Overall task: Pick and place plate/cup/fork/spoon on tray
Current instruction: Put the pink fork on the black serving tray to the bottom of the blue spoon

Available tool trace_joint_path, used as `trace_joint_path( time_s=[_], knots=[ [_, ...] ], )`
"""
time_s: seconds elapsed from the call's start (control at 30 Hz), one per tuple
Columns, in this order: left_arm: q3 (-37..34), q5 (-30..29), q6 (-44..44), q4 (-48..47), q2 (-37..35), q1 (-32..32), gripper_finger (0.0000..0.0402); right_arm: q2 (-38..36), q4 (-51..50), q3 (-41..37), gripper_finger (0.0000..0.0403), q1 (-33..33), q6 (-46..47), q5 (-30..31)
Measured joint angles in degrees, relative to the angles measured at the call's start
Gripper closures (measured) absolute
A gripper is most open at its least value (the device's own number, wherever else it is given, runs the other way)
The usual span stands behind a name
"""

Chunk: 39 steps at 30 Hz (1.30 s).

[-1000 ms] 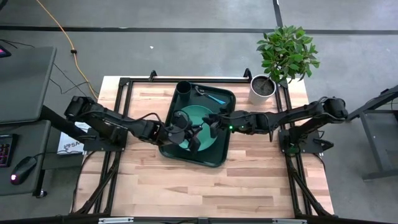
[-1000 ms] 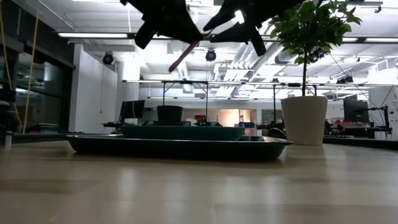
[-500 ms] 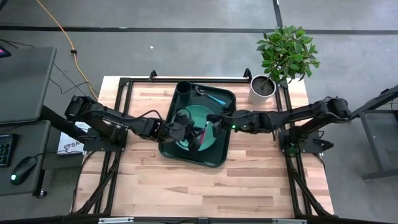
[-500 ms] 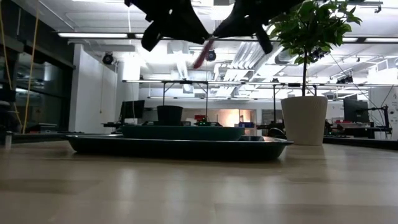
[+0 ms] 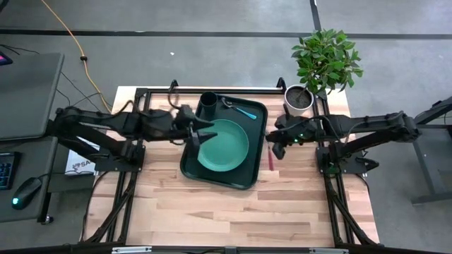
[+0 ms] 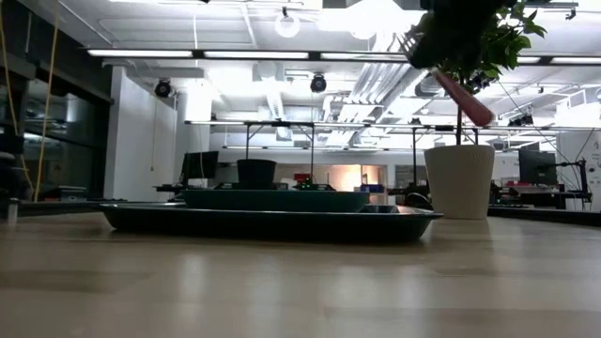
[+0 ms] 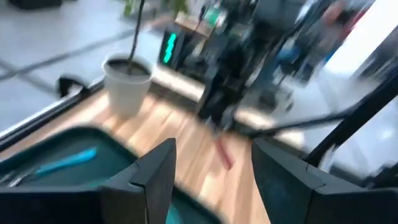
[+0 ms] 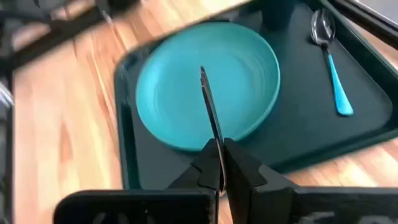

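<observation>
The dark green tray point(image 5: 244, 176) lies mid-table. On it rest the teal plate point(image 5: 223, 144), the dark cup point(image 5: 208, 104) and the blue-handled spoon point(image 5: 241, 110). My left gripper point(image 5: 205, 132) hovers open over the tray's left side with nothing between its fingers point(image 7: 155, 180). My right gripper point(image 5: 275, 147) is shut on the pink-handled fork point(image 5: 270, 160), just right of the tray's right rim and high above the table. The fork also shows in the low view point(image 6: 465, 99), and in the left wrist view point(image 7: 224, 152). My right gripper pinches the fork between its two shut fingers point(image 8: 239, 168). The slim metal neck point(image 8: 216, 134) sticks out past the fingertips toward the tines point(image 8: 202, 71). The fork is lifted clear and tilted, tines up, with the pink handle point(image 6: 465, 99) slanting down below the gripper.
A white pot point(image 5: 298, 101) with a leafy plant stands at the table's far right, close behind my right arm. Bare wood lies near the table's front edge point(image 5: 226, 219) and right of the tray.
The fork has passed from my left gripper to my right one above the plate. My right gripper shut on it, then my left gripper opened and drew back toward the table's left and far side. My right gripper carried the fork rightward, past the tray's right rim.
</observation>
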Motion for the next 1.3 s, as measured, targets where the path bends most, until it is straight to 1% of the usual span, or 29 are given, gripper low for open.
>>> trace_joint_path(
  time_s=[0.07,0.2,0.3,0.4,0.47,0.63,0.73,0.87,1.0,1.1,1.2,1.3],
  knots=[
    [-4.1,0.0,-0.7,4.7,-2.3,-0.4,0.0207,0.5,-1.9,1.0,0.0402,0.0,-1.9,-0.1],
    [-14.5,0.6,-6.0,21.0,-3.8,-1.9,0.0207,3.1,-3.5,3.8,0.0402,-0.3,-5.7,0.2],
    [-21.3,1.3,-10.9,34.7,-3.0,-3.0,0.0207,4.7,-3.2,5.5,0.0402,-0.8,-6.5,0.0],
    [-25.6,1.5,-14.1,43.8,-0.9,-4.2,0.0206,5.2,-2.0,6.0,0.0403,-0.9,-6.9,-1.0],
    [-26.7,1.5,-15.0,47.1,0.4,-4.8,0.0206,5.2,0.6,6.1,0.0403,-0.8,-6.8,-2.4],
    [-26.7,2.8,-15.3,51.0,2.8,-5.6,0.0206,4.9,5.3,6.1,0.0403,-0.7,-7.2,-4.9],
    [-26.7,6.3,-15.3,52.2,2.9,-5.6,0.0206,4.9,7.0,6.1,0.0403,-0.7,-7.3,-6.3],
    [-26.7,10.6,-15.3,52.6,1.2,-5.6,0.0206,4.9,7.0,6.1,0.0403,-1.6,-6.7,-6.3],
    [-26.7,14.7,-14.8,52.3,-2.1,-5.5,0.0206,6.1,9.2,6.6,0.0403,-3.2,-5.9,-6.1],
    [-26.7,18.1,-11.7,51.6,-5.5,-5.0,0.0206,9.7,6.8,11.4,0.0403,-4.9,-7.0,-6.2],
    [-26.7,19.8,-9.8,50.1,-9.6,-3.9,0.0206,16.4,-1.5,19.8,0.0403,-6.8,-10.5,-6.2],
    [-26.7,19.7,-8.0,47.0,-13.4,-2.5,0.0206,23.6,-9.4,28.2,0.0403,-8.9,-15.5,-6.3]
  ],
)
